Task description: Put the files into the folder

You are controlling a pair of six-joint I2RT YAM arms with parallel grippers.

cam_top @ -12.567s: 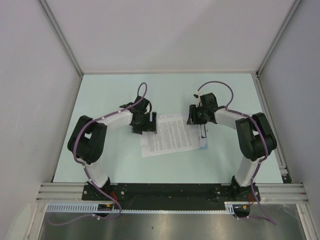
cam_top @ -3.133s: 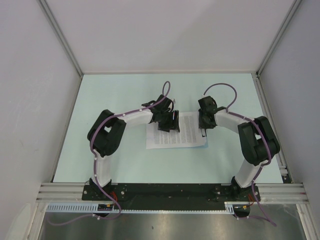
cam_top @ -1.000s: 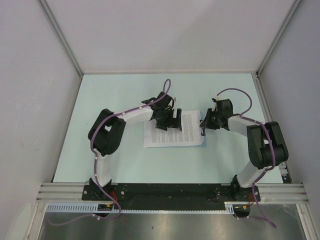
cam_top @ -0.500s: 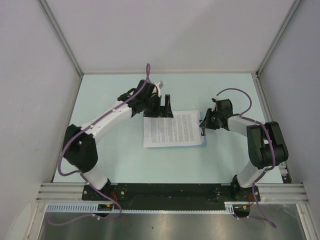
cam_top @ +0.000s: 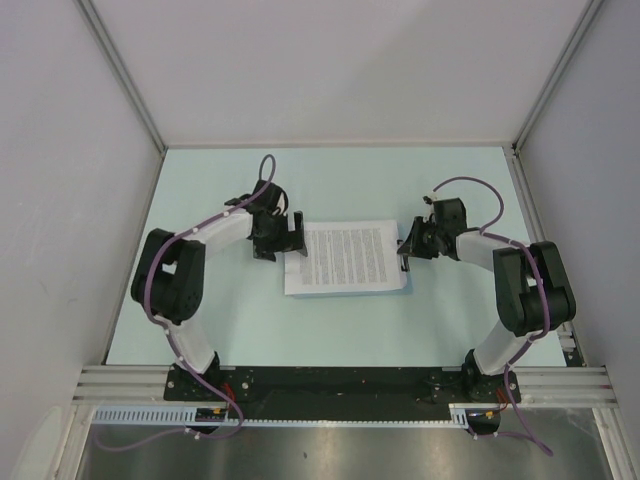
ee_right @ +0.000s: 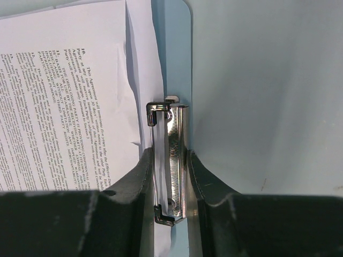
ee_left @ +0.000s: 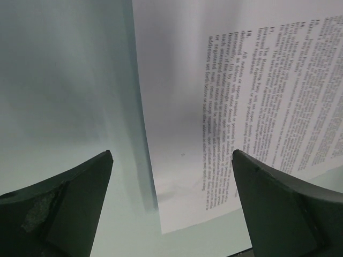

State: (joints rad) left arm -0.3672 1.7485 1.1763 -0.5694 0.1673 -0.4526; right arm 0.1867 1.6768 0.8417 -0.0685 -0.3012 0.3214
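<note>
The files lie flat at the table's middle, printed side up, on the pale-blue folder, which shows as a thin strip along their near and right edges. My left gripper is open and empty at the sheets' left edge; in the left wrist view the paper's edge lies between the spread fingers. My right gripper is shut on the folder's metal clip; in the right wrist view its fingers squeeze the clip beside the papers and the blue folder.
The pale mint tabletop is walled by grey panels on the left, back and right, with aluminium posts at the corners. The arm bases stand on the black rail at the near edge.
My left gripper has lifted off the sheets, swung left, then come down at their left edge. The sheets now lie squarer on the folder. My right gripper has closed on the clip.
</note>
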